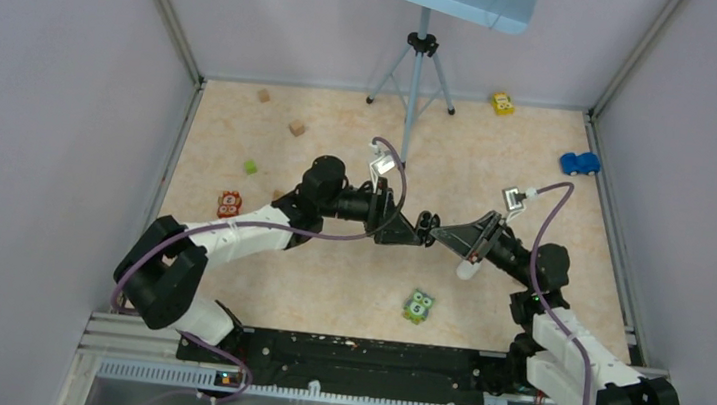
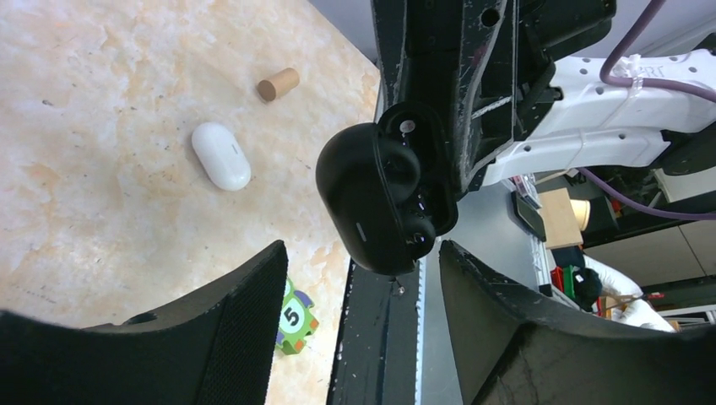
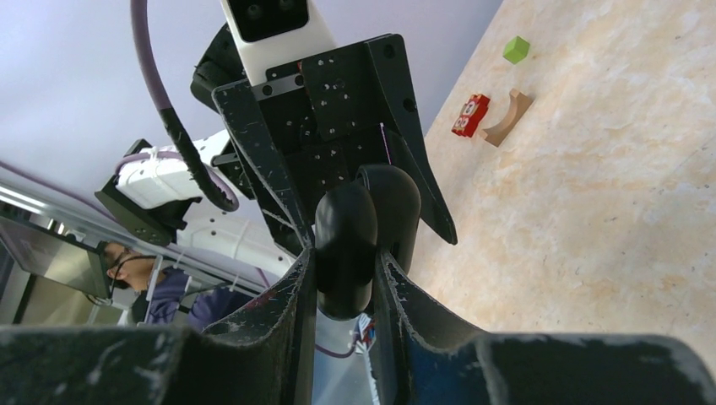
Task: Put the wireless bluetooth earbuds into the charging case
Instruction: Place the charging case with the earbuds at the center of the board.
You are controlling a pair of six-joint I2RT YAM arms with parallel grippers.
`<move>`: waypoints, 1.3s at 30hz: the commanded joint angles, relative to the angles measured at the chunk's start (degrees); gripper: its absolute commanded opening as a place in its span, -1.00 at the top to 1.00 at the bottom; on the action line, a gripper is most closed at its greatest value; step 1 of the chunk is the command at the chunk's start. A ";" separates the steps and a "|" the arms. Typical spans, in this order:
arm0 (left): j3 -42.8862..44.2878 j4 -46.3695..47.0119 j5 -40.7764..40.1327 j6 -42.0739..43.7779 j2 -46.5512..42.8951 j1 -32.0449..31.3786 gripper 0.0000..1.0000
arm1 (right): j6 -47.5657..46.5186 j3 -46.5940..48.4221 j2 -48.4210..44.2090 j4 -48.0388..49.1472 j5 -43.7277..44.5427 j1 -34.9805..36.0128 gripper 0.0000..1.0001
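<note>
A black charging case [image 2: 380, 194] hangs in the air with its lid swung open, and my right gripper [image 3: 344, 270] is shut on its body [image 3: 346, 245]. Dark rounded shapes lie in its wells; whether they are black earbuds I cannot tell. My left gripper [image 2: 359, 278] is open just in front of the case, with nothing between its fingers [image 2: 228, 329]. In the top view both grippers meet at mid-table around the case [image 1: 426, 222]. A closed white case [image 2: 221, 155] lies on the table under the right arm [image 1: 468, 270]. No white earbuds show.
A green owl tile [image 1: 418, 306] lies near the front. A red block [image 1: 229, 204], a green cube [image 1: 251, 166] and wooden cubes [image 1: 297, 128] are at the left. A tripod [image 1: 416, 68], a yellow block [image 1: 503, 103] and a blue car [image 1: 580, 163] stand at the back.
</note>
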 commanded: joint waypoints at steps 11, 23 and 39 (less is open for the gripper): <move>0.38 5.34 -1.85 -2.39 0.30 -1.10 -0.20 | 1.82 3.19 -1.89 5.06 -1.36 0.58 1.00; 1.03 4.99 -6.30 -4.00 -1.06 -1.14 -0.16 | 1.70 2.10 -2.25 4.99 -1.80 1.24 1.00; 0.97 10.41 -5.94 -10.58 -0.11 -1.15 0.26 | 1.88 1.32 -3.06 5.04 -1.67 1.74 1.00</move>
